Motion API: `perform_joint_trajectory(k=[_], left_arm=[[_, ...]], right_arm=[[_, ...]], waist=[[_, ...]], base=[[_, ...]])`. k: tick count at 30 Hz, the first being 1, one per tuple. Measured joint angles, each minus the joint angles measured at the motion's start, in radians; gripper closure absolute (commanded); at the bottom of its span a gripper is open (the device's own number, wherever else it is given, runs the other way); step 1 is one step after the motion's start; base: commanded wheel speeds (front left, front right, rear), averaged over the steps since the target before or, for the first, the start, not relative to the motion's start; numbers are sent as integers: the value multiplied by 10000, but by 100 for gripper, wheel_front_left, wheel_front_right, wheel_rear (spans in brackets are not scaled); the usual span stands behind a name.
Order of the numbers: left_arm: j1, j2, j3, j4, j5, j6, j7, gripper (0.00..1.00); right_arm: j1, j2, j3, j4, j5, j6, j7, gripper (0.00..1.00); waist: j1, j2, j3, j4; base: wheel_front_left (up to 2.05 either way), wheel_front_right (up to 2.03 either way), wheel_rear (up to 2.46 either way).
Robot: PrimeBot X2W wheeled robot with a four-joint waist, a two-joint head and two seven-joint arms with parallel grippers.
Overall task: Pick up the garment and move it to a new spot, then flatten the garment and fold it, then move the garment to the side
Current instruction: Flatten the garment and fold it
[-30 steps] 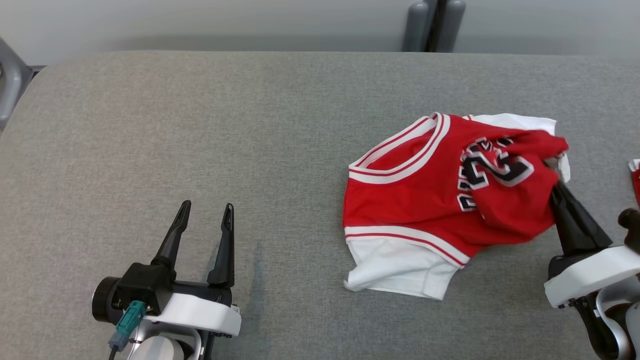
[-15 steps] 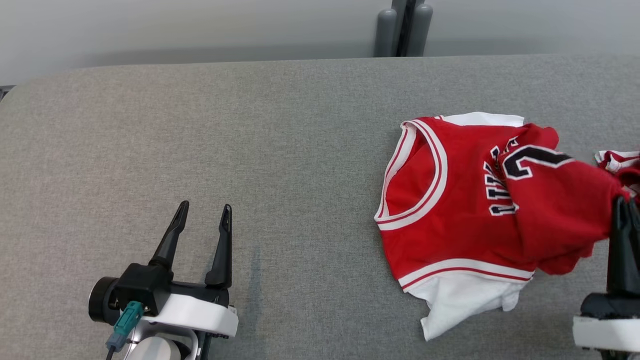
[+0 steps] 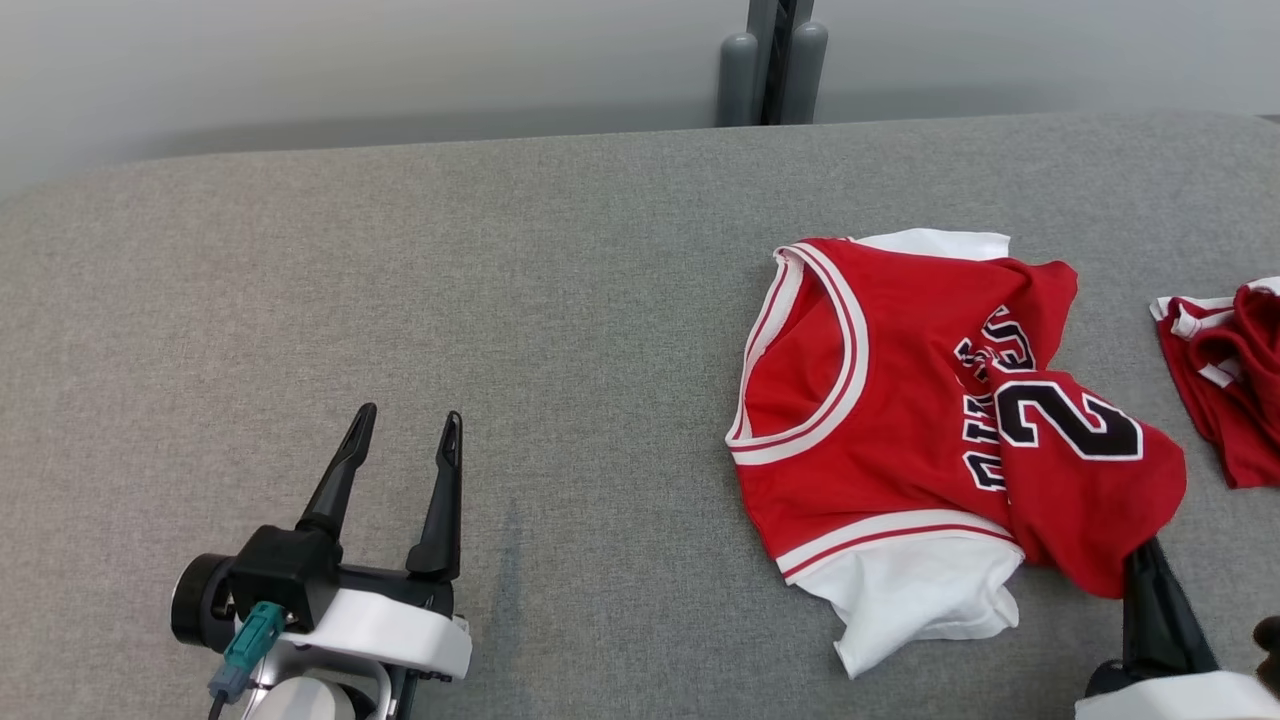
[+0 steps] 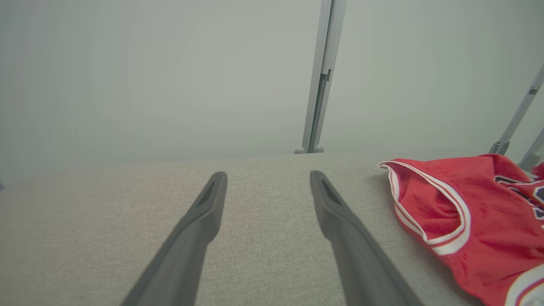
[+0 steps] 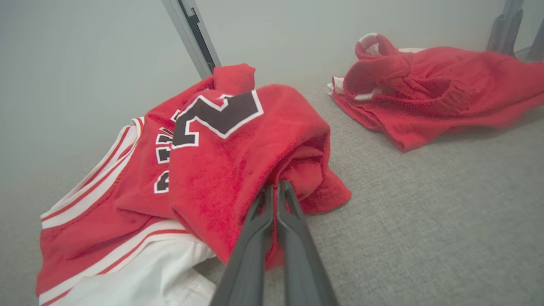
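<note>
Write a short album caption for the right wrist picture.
The right gripper pinches a fold of the red jersey on the grey table, a second red garment lying apart beyond it.

Grey upholstered table top [image 3: 400,300]: woven cloth, matt, fine even grain; faint darker streak beside left gripper.

Red-and-white cloth jersey [image 3: 880,420]: soft knit, matt; slightly fuzzy nap in right wrist view. White trim bands smoother. Black numeral patch flat, white-edged.

Second crumpled red cloth garment [image 3: 1225,380]: same fuzzy matt knit.

Long dark fingers of left gripper [image 3: 412,412] and right gripper [image 5: 275,186]: smooth, plastic-looking, matt to low sheen.

White wrist housing [image 3: 385,625]: smooth plastic, slight gloss.

Teal plug [image 3: 248,640]: plastic, dull.

Grey upright post [image 3: 770,60]: smooth, metal-looking, satin finish.

Pale wall [image 3: 400,70]: plain, matt.
</note>
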Motion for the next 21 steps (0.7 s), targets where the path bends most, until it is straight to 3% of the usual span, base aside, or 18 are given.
perform_joint_trajectory(k=[1, 9, 21], left_arm=[[16, 17, 2, -19, 0, 21, 6, 0], [262, 130, 104, -318, -31, 199, 10, 0], [1011, 196, 6, -523, -111, 420, 92, 0]], right_arm=[[-74, 4, -13, -52, -77, 0, -27, 0], [-167, -2, -397, -2382, -1179, 0, -67, 0], [451, -128, 571, -3384, -2286, 0, 844, 0]], waist=[[0, 0, -14, -12], [0, 0, -224, -91], [0, 0, -927, -12]], base=[[0, 0, 0], [0, 0, 0], [0, 0, 0]])
